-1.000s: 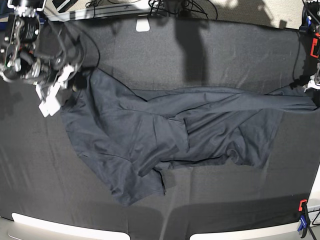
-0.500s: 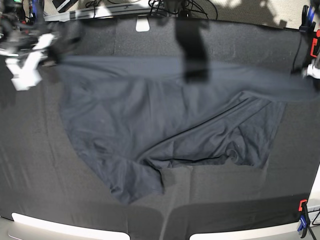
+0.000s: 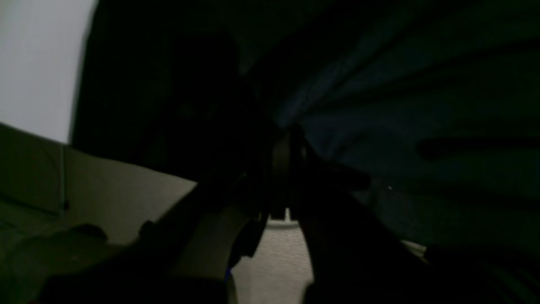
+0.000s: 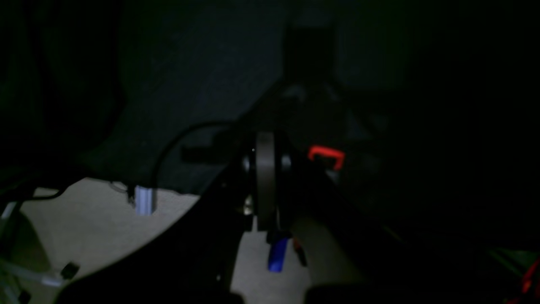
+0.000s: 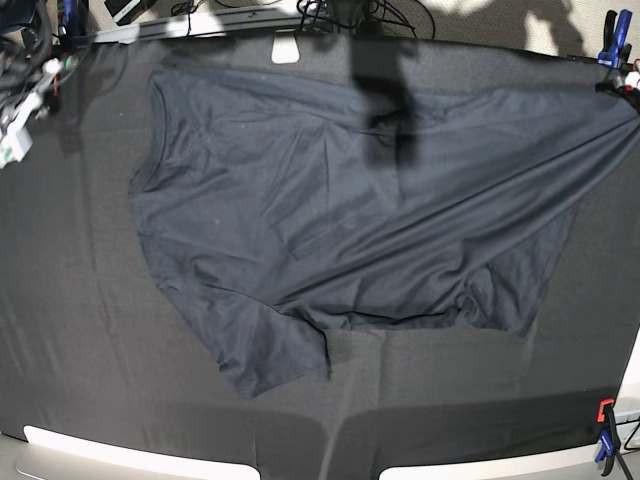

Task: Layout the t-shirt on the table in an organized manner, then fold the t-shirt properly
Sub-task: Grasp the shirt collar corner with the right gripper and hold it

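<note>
1. Nearest the base camera, two pale strips of the table [image 5: 120,452] rim show under the black cloth, and a red and blue clamp [image 5: 604,438] grips the near edge on that view's right.
2. A bare band of creased black cloth lies between that rim and the t-shirt [image 5: 330,230]. Nothing stands on it.
3. The t-shirt lies spread over the middle and far part of the table. One sleeve or corner reaches toward the near side, left of centre in the base view, and a bunched fold sits just right of centre.
4. Its long axis runs across the table from side to side. The fabric is drawn into long creases that fan toward the far corner on that view's right, where it narrows to a point.
5. At that far corner the left gripper [image 3: 291,152] has its fingers pressed together on the fabric, which spreads away from them in tight pleats in the left wrist view. Another clamp [image 5: 618,30] stands just beside it.
6. A dark shadow falls across the shirt's far edge near the middle, hiding part of it.
7. At the far corner on the base view's left, the right gripper [image 5: 18,135] hangs apart from the shirt's edge. Its fingers are pressed together. No cloth shows clearly between them in the dark right wrist view.
8. Cables [image 5: 350,10] and a white tag [image 5: 286,49] lie along the far rim.
</note>
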Available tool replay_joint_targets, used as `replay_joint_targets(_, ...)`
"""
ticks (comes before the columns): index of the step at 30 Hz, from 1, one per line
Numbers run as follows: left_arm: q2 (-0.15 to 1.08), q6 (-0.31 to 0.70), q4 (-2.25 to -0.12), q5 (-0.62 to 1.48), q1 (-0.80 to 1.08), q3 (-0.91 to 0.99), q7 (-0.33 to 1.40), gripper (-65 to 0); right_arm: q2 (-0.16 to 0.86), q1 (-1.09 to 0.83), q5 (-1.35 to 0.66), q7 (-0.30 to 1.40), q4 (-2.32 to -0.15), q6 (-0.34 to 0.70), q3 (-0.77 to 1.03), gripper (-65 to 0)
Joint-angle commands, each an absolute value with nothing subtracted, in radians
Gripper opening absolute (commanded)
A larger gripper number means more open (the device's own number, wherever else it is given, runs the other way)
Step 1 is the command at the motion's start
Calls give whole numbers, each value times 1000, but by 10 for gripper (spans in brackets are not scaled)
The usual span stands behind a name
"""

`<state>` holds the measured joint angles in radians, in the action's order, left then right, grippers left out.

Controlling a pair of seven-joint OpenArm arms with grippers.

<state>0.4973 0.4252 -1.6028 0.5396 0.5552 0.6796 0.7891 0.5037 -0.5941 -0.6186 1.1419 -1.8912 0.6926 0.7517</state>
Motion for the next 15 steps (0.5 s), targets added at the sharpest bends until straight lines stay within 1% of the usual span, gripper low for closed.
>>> replay_joint_targets(1, 516, 435, -1618, 552, 563, 686, 789, -650, 527, -597, -624, 1128, -1905, 698, 761, -650)
replay_joint_targets(5, 517, 435, -1618, 586, 564, 686, 788, -650, 527, -595, -648, 1124, -1905, 698, 761, -650)
replay_joint_targets(7, 516, 436, -1618, 626, 564, 686, 788, -650, 527, -595, -739, 1121, -1905, 698, 761, -650)
replay_joint_targets(10, 516, 438, -1618, 664, 562, 686, 788, -650, 526, -596, -948, 1128, -1905, 698, 761, -650)
replay_joint_targets(11, 516, 438, -1618, 664, 562, 686, 788, -650, 526, -596, -1021, 1128, -1905, 698, 761, -629)
replay_joint_targets(13, 516, 437, -1618, 664, 560, 686, 786, -650, 526, -596, -1166, 1128, -1905, 698, 761, -563)
replay_joint_targets(15, 516, 438, -1618, 664, 559, 686, 785, -650, 526, -595, -1271, 1128, -1906, 698, 757, -526)
